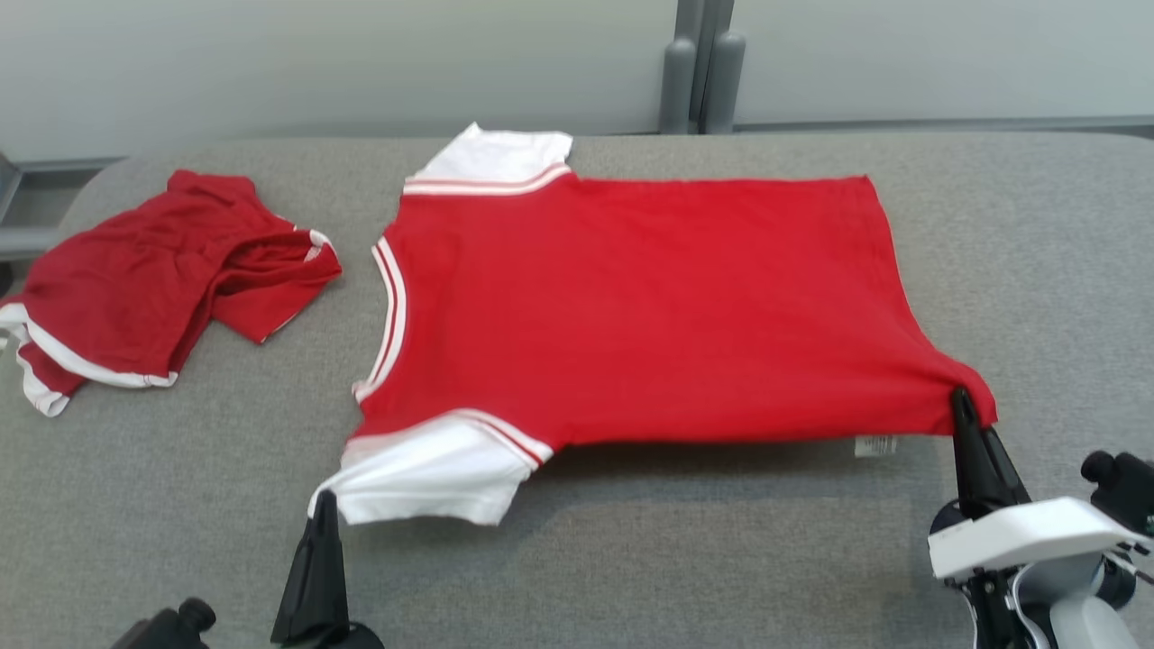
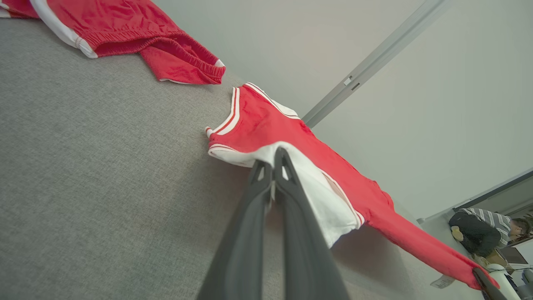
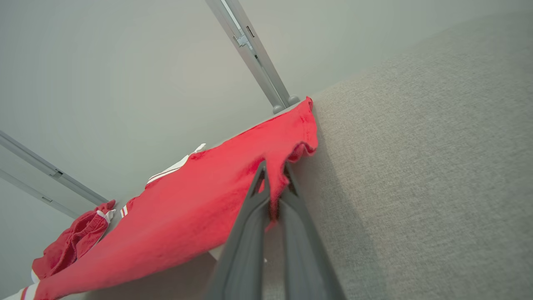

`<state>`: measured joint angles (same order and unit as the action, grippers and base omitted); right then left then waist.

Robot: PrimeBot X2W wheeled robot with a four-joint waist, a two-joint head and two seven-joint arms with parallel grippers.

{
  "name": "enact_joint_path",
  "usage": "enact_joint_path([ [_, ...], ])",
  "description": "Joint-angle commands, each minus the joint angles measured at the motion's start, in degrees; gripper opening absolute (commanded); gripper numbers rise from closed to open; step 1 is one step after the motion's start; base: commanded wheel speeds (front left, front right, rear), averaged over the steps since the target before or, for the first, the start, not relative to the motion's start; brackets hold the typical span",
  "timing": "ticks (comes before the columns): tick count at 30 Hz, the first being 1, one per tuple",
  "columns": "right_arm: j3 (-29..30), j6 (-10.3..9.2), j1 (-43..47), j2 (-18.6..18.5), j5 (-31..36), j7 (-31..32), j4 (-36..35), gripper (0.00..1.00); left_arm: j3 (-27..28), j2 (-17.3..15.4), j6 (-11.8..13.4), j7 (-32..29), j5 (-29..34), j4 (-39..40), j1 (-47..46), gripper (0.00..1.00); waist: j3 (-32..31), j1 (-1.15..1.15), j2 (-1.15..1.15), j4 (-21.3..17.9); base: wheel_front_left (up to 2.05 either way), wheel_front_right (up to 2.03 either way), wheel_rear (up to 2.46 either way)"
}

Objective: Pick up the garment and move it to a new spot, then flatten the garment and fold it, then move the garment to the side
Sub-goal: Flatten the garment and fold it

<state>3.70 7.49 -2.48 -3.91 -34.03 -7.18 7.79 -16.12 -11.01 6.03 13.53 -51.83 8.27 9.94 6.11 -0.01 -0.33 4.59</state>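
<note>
Nothing reads clearly; the white tag (image 1: 874,445) at the shirt (image 1: 631,297) hem is blurred.

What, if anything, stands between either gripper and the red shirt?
Nothing visible does. The left gripper is shut on the white sleeve of the red shirt, and the right gripper on its near hem corner.

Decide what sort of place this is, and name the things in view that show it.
Likely a robot test area in an office or lab: a grey cloth-covered table bearing a red shirt, pale partition panels behind, and a person seated beyond.
</note>
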Motion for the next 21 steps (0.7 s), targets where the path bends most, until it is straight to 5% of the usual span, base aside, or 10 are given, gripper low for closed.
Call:
enact_joint_path([
  [1, 0.66, 0.0, 1.79, 0.24, 0.38, 0.5, -0.89, 0.0, 0.46, 0.1, 0.3, 0.37, 0.46, 0.01, 1.74, 0.0, -2.95, 0.01, 0.33, -1.56, 0.0, 0.0, 0.0],
  [21, -0.52, 0.0, 13.48, 0.9, 0.43, -0.25, 2.1, 0.0, -2.45, -2.18, 1.54, -1.06, 2.58, -1.42, 10.71, 0.0, -6.14, 0.01, 0.33, -2.42, 0.0, 0.0, 0.0],
])
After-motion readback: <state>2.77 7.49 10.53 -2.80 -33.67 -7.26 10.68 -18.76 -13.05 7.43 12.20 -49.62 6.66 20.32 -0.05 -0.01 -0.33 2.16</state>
